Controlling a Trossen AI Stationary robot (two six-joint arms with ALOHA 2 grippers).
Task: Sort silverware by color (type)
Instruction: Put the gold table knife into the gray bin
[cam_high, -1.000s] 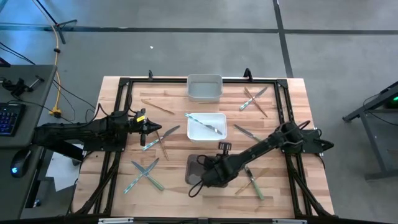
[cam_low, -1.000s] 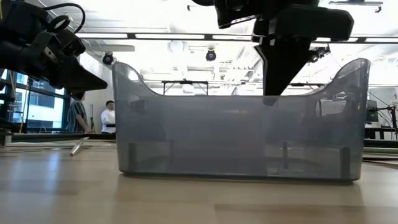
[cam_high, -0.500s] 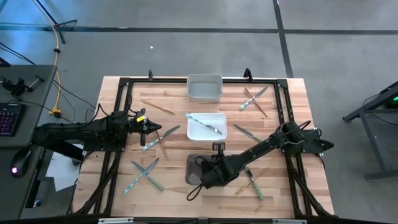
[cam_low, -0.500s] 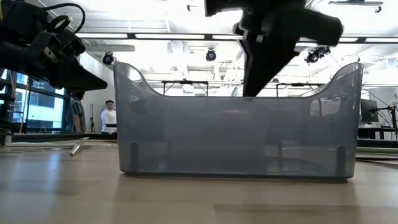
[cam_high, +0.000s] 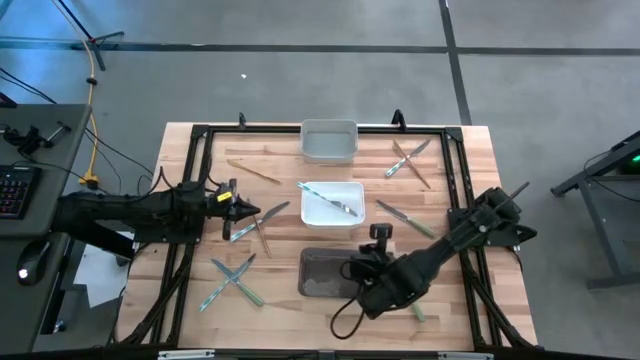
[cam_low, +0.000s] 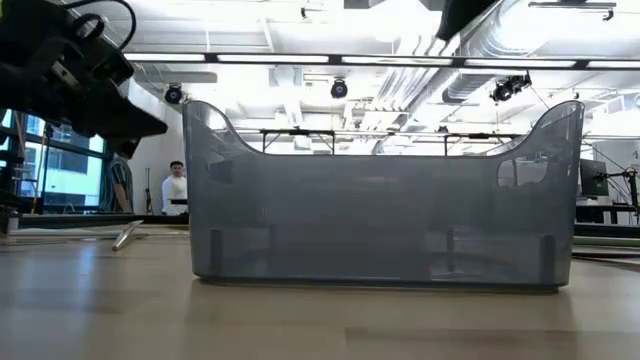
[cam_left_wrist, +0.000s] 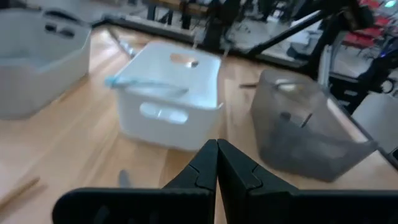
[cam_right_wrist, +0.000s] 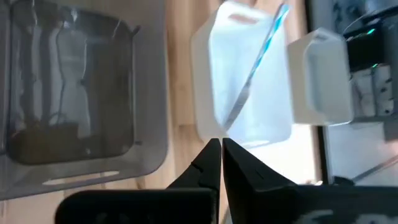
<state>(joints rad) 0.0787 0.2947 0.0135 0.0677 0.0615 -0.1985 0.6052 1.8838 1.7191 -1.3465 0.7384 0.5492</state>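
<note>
2 arms low over table (cam_high: 470, 150), left fingers (cam_left_wrist: 217, 163) together, right fingers (cam_right_wrist: 222, 163) together, empty.

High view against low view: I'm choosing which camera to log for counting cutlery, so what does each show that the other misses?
Only the high view shows the white bin holding a blue-handled knife, the pale bin behind it, the crossed pair on the table's left, and the right gripper, shut. Only the low view shows the room behind, with a person standing there. Both show the grey bin and the left gripper, shut.
</note>
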